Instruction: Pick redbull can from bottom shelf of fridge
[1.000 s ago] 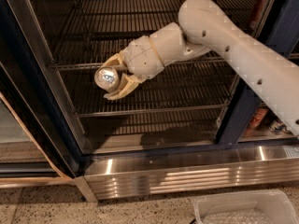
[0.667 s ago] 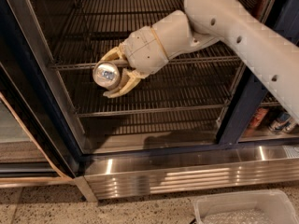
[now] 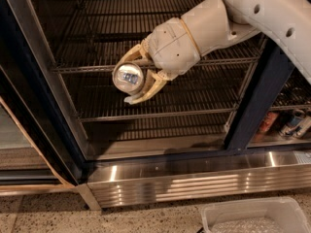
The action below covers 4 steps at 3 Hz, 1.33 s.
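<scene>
Redbull can [image 3: 128,77] is gripped in the hand [image 3: 125,82], silver top and pull tab turned toward the camera. Hand is closed on it: one curved finger [image 3: 130,56] is wrapped over the upper side, the other under the lower side. Can is held clear of the racks, inside the fridge opening, in front of the upper rack rail [image 3: 87,69] and above the bottom shelf [image 3: 194,111]. No contact with either rack is seen.

Risks, as judged:
- Slip. Smooth aluminium is held by two narrow fingers only, and the body is tilted off upright. A jerk on retraction could let it slide out, and a drop would land on the bottom shelf or the ribbed base panel [image 3: 194,181].
- Snag. The upper rack rail sits just behind the fingers, so a lift before pulling back could catch it.
- Side clip. The navy door post [image 3: 252,106] is near the forearm, so a swing to that side could knock the arm.

Pose: the wrist [image 3: 175,45] is bent down and toward the left frame [image 3: 39,81]. The arm [image 3: 272,18] is brought in from the upper right, across the post.
</scene>
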### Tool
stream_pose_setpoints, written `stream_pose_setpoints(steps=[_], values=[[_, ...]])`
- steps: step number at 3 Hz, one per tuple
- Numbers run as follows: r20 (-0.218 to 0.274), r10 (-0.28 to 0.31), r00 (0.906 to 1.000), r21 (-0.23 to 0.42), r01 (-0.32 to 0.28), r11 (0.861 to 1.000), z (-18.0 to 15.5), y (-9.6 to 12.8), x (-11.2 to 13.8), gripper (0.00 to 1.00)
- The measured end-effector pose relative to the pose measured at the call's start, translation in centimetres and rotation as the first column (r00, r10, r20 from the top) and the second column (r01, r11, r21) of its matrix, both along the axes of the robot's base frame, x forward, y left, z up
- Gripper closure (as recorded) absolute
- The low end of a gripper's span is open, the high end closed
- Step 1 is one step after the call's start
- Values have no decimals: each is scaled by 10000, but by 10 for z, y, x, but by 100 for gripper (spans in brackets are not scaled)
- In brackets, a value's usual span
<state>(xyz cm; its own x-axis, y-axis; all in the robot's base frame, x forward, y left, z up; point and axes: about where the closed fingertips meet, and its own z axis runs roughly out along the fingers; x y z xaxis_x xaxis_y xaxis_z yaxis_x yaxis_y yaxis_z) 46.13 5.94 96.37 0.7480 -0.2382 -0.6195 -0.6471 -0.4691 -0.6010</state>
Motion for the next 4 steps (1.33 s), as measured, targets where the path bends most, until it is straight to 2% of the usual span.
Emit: stream_pose_setpoints(steps=[1,2,3,4], values=[[-571,537,9969,832,-489,9953,3,-15,-14,100],[-1131,1337,9845,2250,-1057,9686,13,-12,-30,100],[-1324,1689,9767,2967,-1235,9469,28,-10,-39,100],[-1340,1729,9758,3034,-1257,9445,29,-9,-40,100]])
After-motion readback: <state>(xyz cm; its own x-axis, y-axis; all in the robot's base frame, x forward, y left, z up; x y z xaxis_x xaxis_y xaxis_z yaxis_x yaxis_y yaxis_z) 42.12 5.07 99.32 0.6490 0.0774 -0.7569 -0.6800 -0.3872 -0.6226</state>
